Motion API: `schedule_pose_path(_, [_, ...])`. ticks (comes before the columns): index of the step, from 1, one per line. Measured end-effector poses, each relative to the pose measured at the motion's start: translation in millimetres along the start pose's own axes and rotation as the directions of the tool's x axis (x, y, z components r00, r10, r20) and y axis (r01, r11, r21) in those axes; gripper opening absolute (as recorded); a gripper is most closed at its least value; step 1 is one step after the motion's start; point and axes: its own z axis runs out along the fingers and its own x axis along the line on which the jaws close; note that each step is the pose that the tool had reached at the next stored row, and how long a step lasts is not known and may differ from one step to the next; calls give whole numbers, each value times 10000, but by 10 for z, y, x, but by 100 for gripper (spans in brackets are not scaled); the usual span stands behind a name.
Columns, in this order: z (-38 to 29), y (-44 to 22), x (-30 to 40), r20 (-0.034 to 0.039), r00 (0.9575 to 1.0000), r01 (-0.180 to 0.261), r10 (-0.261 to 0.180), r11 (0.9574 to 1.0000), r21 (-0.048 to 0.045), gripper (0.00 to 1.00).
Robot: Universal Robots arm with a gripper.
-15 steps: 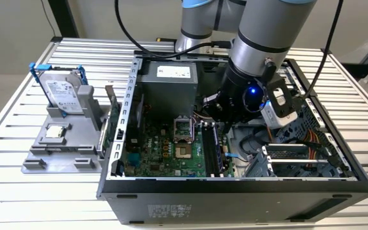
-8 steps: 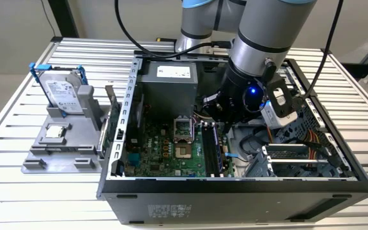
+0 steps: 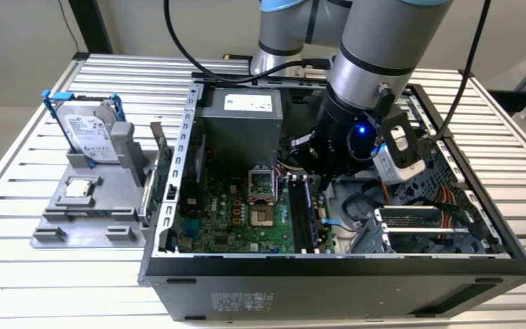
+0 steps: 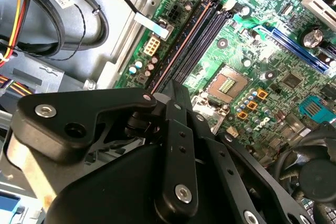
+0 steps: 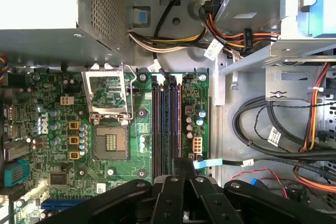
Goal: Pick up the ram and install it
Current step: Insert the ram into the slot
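Observation:
The ram (image 5: 180, 124) is a thin dark stick standing on edge along the outermost of the motherboard's black memory slots (image 5: 165, 124), on the side toward the cables. In the second wrist view the ram (image 4: 181, 48) runs as a thin reddish-edged line up to the fingers. My gripper (image 5: 182, 163) is down inside the computer case, its black fingers closed together on the stick's near end. From the exterior view the gripper (image 3: 314, 179) hangs just over the slots, with the ram (image 3: 322, 212) below it. I cannot tell whether the stick is fully seated.
An open processor socket (image 5: 110, 142) lies beside the slots. A grey power supply (image 3: 240, 116) fills the case's back, and cables (image 5: 273, 124) and a drive cage (image 3: 418, 226) crowd the exterior view's right. Outside the case, a grey holder (image 3: 62, 233) carries a hard drive (image 3: 90, 130) and a processor chip (image 3: 80, 186).

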Motion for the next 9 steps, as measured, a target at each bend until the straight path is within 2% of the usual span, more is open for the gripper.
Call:
schedule_pose_path(3, [0, 0, 0, -3, 9999, 106, -106, 9999, 2, 0])
schedule_pose_path(9, [0, 0, 0, -22, 9973, 739, -739, 9973, 13, 0])
